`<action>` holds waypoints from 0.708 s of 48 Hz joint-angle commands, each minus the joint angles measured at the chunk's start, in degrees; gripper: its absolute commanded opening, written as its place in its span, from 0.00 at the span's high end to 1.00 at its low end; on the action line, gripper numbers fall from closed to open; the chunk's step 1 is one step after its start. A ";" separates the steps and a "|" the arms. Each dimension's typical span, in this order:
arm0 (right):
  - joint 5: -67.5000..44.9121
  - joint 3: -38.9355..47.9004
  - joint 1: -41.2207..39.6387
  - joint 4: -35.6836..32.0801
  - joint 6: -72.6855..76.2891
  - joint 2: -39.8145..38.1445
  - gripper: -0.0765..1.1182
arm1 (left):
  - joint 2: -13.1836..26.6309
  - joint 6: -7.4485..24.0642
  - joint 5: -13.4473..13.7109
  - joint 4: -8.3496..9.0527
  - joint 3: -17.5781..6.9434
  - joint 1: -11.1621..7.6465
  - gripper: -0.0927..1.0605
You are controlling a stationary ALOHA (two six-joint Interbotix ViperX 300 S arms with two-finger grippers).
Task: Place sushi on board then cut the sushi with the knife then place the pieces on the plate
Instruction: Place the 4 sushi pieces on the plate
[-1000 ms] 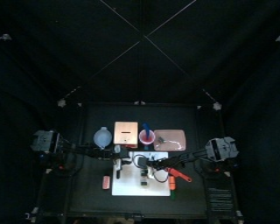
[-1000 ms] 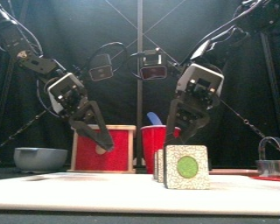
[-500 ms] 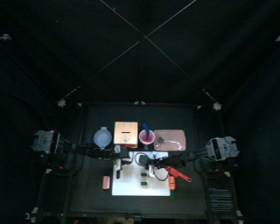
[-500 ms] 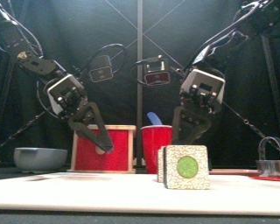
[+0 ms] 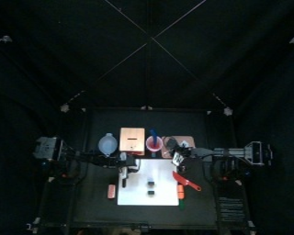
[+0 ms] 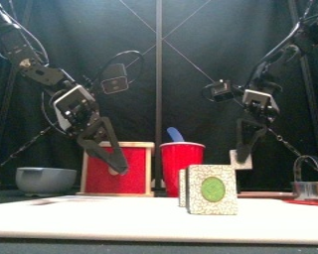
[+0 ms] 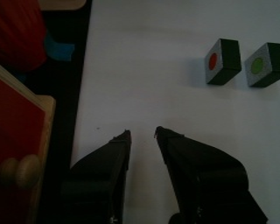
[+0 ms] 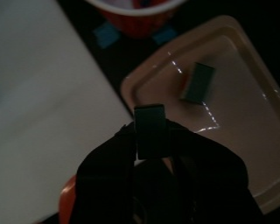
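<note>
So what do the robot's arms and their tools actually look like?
The left arm and right arm are black and jointed, with thin cables. Left tool and right tool each have two tapering dark jaws beneath a pale cross-plate.

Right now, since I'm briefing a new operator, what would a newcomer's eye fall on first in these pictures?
First, the right gripper, shut on a dark green sushi piece over the rim of the pink tray, where another piece already lies. Next, the red-centred piece and the green-centred piece side by side on the white board, with the left gripper open and empty above it.
</note>
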 commanded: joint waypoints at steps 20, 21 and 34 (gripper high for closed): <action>-4.48 3.43 -9.58 -0.18 -0.18 0.44 0.30 | -0.26 -0.09 -0.18 -0.09 -1.05 0.09 0.30; -4.48 3.52 -9.58 -0.09 -0.26 0.44 0.29 | -0.26 -0.09 -0.26 0.00 -1.05 0.09 0.30; -4.39 2.99 -8.88 0.26 0.09 -1.23 0.28 | -0.26 -0.09 -0.18 -0.26 -1.23 0.09 0.30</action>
